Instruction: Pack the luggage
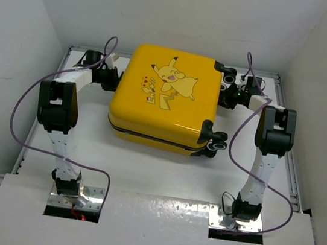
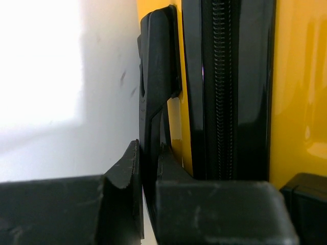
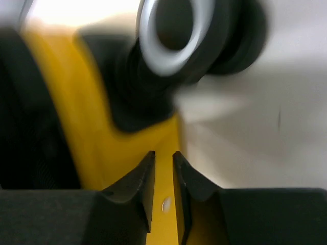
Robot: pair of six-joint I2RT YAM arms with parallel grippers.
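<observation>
Your yellow Pikachu suitcase (image 1: 167,98) lies shut mid-surface (image 1: 162,177), white walls (image 1: 20,17) around. Your left hand (image 2: 149,153) clamps its black side fitting (image 2: 156,76); your right hand (image 3: 163,158) is nearly closed by a wheel (image 3: 173,35), grip unclear.

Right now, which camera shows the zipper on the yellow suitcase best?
The left wrist view: the zipper runs up the frame, close and sharp, teeth visible. The top view shows only a thin dark seam along the suitcase's side. The right wrist view shows blurred yellow shell and a wheel, no zipper.
</observation>
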